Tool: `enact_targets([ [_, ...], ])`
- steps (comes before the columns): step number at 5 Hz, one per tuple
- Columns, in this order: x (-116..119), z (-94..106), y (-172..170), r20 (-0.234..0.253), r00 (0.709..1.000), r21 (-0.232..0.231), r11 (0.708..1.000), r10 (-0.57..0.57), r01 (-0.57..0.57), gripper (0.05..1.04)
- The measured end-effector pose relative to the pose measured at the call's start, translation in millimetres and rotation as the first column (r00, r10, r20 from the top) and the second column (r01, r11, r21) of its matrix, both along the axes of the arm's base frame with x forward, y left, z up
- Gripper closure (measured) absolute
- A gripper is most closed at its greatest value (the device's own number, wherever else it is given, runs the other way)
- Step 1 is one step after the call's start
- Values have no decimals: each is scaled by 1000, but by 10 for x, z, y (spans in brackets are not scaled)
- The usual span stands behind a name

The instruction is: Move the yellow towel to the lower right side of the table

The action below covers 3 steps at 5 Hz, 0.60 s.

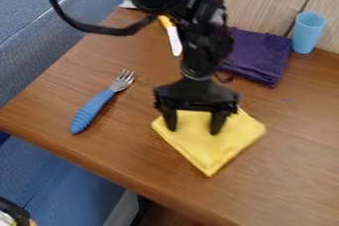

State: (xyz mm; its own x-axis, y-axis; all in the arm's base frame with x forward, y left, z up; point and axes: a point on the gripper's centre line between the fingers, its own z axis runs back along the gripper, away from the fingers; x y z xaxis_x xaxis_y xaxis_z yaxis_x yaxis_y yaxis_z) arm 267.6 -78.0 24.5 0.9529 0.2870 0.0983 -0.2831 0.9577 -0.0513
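"Where's the yellow towel (222, 151)?"
"Flat on the worktop (285, 170), right below the end effector (193, 130)."
"Gripped?"
"No, the fingers stand wide apart above it. Whether their tips touch it, I can't tell."
"And the blue-handled fork (94, 108)?"
"Off to the left in the view."

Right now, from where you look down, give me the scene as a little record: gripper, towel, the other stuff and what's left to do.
gripper: open, fingers apart, at the upper part of the yellow towel; contact cannot be told
yellow towel: folded, lying on the table under the gripper
fork: blue-handled, left of the yellow towel
purple cloth: folded, behind the towel
cup: light blue, upright, right of the purple cloth
left to do: move towel to lower right
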Motion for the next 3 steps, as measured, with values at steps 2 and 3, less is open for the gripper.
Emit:
enact_targets([
  [2, -157, -5, -198, -12, 995, -9, 995, -102, 102, 85],
  [3, -212, 7, -268, -18, 991, -12, 991, -134, 134, 85],
])
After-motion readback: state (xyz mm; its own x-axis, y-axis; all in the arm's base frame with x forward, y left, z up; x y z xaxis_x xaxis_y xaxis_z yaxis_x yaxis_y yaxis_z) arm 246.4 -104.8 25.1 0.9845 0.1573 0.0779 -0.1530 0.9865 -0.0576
